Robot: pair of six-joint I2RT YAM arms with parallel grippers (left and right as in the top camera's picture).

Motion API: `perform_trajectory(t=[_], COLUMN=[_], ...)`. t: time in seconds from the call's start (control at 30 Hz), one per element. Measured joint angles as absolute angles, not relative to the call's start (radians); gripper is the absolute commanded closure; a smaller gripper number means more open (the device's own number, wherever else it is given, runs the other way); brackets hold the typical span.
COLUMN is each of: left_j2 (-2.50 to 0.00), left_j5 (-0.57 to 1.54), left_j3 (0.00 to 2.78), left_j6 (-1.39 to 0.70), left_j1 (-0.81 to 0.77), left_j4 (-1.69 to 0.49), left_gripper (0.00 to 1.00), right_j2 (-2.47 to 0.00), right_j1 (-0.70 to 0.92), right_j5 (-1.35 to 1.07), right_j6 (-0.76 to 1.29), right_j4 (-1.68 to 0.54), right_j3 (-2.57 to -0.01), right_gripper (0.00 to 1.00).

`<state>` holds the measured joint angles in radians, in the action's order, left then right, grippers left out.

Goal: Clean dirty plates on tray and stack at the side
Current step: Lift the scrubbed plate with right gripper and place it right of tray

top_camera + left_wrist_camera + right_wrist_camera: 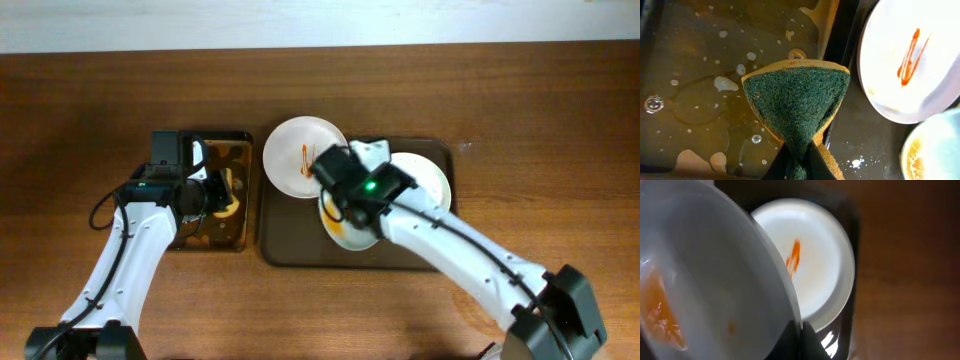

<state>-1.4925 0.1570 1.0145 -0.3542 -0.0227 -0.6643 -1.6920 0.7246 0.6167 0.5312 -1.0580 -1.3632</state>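
Three white plates are seen at the dark brown tray (272, 245), which is set on the wooden table (520, 110). The streaked plate (292, 150), marked with a thin orange line near its middle, is placed at the tray's far left corner, with its edge reaching over the raised rim. The smeared plate (345, 230), carrying a broad orange-brown patch, is found at the middle of the tray beneath the right arm. Its rim is clamped between the fingers of the right gripper (801, 332), and in the right wrist view it is seen tilted above the plate at the tray's right end. The third plate (432, 180) is laid toward the right end of the tray and is largely covered by the arm, but the right wrist view shows an orange streak on it. Just beside the tray on its left, a smaller black tray (215, 243) is placed, with brownish soapy water (695, 100) spread over its floor. The left gripper (797, 162) is held over this black tray, its fingers pinched together on a sponge (797, 102), whose green scouring face is folded into a fan shape with yellow foam showing along the edges.
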Motion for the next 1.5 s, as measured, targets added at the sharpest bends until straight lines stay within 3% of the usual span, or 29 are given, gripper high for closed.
perform_trajectory(t=[0.4, 0.67, 0.8, 0.97, 1.27, 1.4, 1.5], left_j2=[-1.493, -1.493, -1.494, -1.494, -1.494, -1.494, -1.494], left_j5=[0.131, 0.130, 0.130, 0.130, 0.129, 0.129, 0.129], left_j3=[1.015, 1.015, 1.015, 1.015, 1.015, 1.015, 1.015], left_j6=[-0.354, -0.354, -0.354, -0.354, -0.354, -0.354, -0.354], left_j1=[-0.023, -0.023, -0.023, -0.023, -0.023, -0.023, -0.023], left_j4=[-0.662, -0.662, -0.663, -0.663, -0.662, -0.662, -0.662], left_gripper=[1.00, 1.00, 1.00, 1.00, 1.00, 1.00, 1.00], right_j2=[-1.680, -1.680, -1.680, -1.679, -1.628, -1.628, -1.628], right_j1=[0.971, 0.973, 0.927, 0.723, 0.103, -0.185, -0.307], right_j5=[1.055, 1.106, 0.982, 0.725, 0.241, 0.112, 0.086], right_j6=[0.543, 0.564, 0.618, 0.662, 0.682, 0.681, 0.657], right_j4=[-1.050, -1.040, -1.040, -1.040, -1.032, -1.035, -1.035], right_j3=[-1.378, -1.378, -1.378, -1.378, -1.379, -1.379, -1.379], right_gripper=[0.96, 0.96, 0.96, 0.96, 0.96, 0.96, 0.96])
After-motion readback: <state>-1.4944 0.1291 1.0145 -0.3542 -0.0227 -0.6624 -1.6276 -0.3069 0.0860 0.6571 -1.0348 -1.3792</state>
